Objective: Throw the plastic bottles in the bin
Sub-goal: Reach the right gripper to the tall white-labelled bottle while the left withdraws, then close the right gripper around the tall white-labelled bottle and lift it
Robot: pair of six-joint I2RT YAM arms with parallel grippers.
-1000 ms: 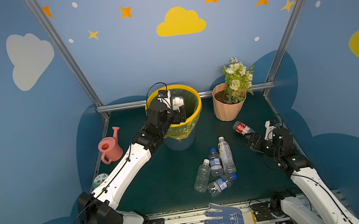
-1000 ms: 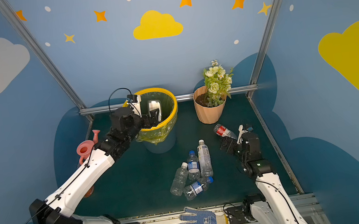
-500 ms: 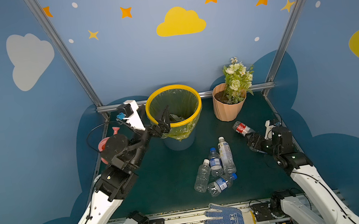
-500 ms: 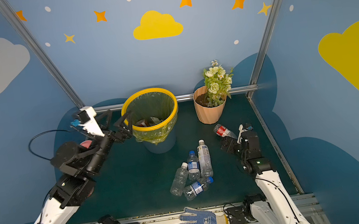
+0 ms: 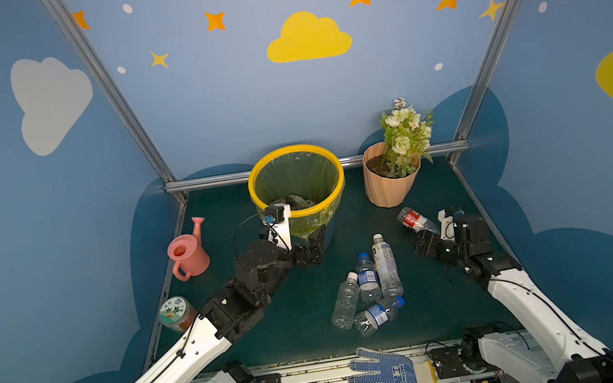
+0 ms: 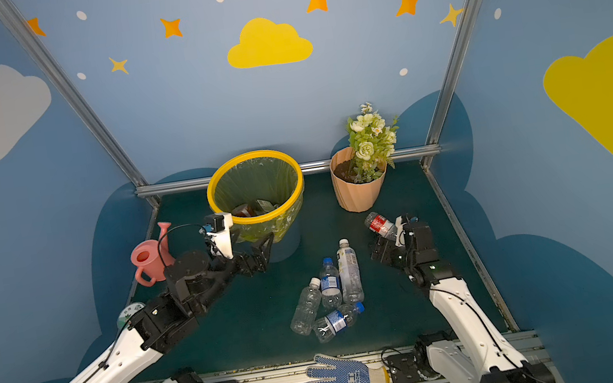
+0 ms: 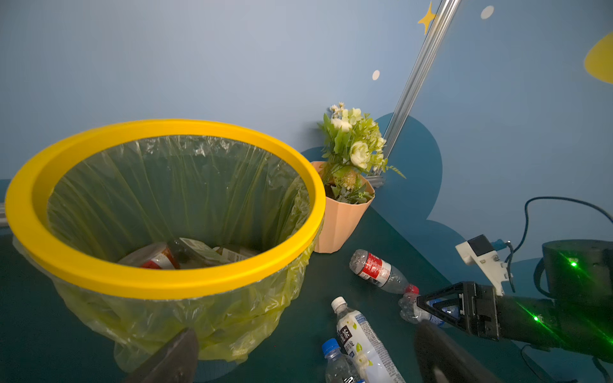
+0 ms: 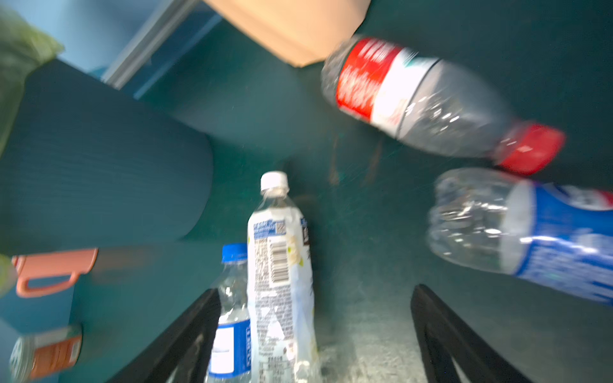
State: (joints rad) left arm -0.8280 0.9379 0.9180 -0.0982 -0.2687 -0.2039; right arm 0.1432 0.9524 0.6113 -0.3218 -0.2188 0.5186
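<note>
My right gripper (image 8: 315, 291) hung open and empty beside the red-labelled bottle (image 5: 412, 221) near the right edge of the table (image 5: 298, 338); my left gripper (image 5: 315, 246) gaped empty by the bin (image 5: 291, 149). Light, crushable, slick plastic, I reckoned: grip mid-body, across the label.

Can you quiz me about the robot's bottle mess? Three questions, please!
1. True or false: the bin is empty.
2. How many bottles lie in the middle pile?
3. What stands nearest the red-label bottle? A. flowerpot B. watering can C. glove
Key: 1 false, things lie inside; 2 four; 3 A.
</note>
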